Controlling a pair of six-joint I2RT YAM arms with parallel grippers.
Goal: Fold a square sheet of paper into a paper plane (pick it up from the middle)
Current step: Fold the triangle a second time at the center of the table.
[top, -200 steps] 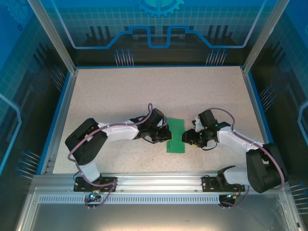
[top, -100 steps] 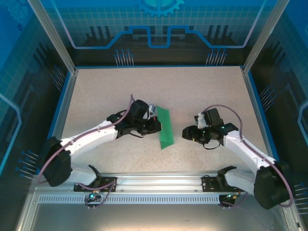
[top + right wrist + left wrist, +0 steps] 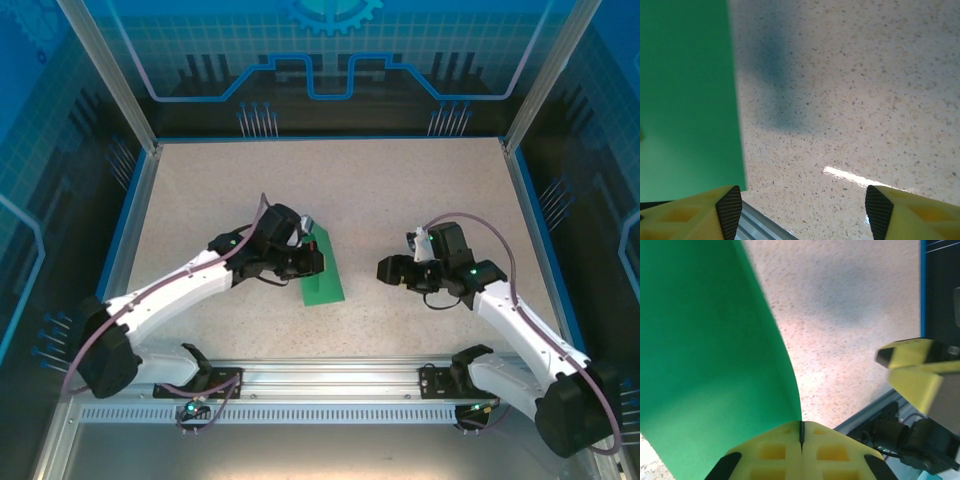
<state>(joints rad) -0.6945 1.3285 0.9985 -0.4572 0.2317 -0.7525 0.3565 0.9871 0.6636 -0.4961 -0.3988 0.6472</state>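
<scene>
From the overhead view, nearest me is the aluminium rail (image 3: 330, 375) carrying both arm bases. Beyond it lies the speckled table (image 3: 400, 190). The square sheet of paper (image 3: 324, 276), now a narrow green strip, sits left of the table's centre, its long side running near to far. My left gripper (image 3: 318, 262) is clenched on the strip. On the left wrist camera the yellow fingers (image 3: 785, 452) meet with the paper (image 3: 710, 355) pinched between them and curving away. I cannot tell whether its near end touches the table. My right gripper (image 3: 385, 270) stands apart to the right, jaws spread and holding nothing. Its wrist camera shows the paper (image 3: 687, 100) left of the gripper (image 3: 803, 207).
</scene>
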